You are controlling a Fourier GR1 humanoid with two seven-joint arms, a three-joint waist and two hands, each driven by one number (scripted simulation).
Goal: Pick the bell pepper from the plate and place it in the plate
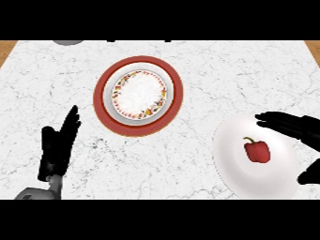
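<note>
A red bell pepper (256, 150) lies on a plain white plate (232, 173) at the lower right of the counter. My right hand (308, 133) hovers over that plate's right side, fingers straight and pointing left, thumb below; the pepper sits between fingers and thumb, untouched. A second plate (139, 93), white with a floral rim and set on a red charger, lies at the counter's centre with nothing on it. My left hand (57, 145) rests open at the lower left, fingers up.
The white marble counter (51, 79) has wooden floor showing beyond its left and right edges. A grey round object (66, 42) pokes in at the far top left edge.
</note>
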